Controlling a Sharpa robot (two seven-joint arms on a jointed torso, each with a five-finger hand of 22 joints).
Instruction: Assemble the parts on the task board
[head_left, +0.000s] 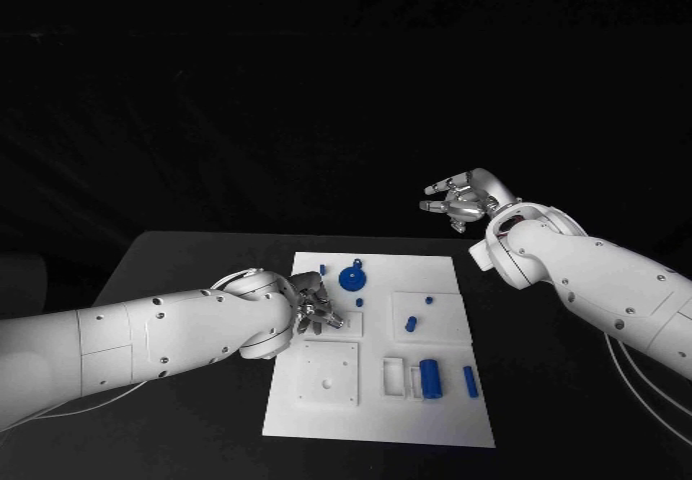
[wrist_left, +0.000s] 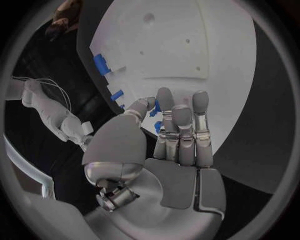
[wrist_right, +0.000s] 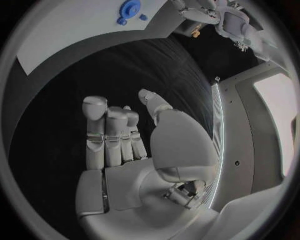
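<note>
Left hand hovers closed over the task board near blue parts; right hand closed, well apart.

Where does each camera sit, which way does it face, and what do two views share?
Head view: on the robot's head, looking down at the white task board; both arms.
Left wrist view: behind the left hand, facing the board.
Right wrist view: behind the right hand, over black table.
Shared: the blue gear-shaped part, head and right wrist views.
</note>
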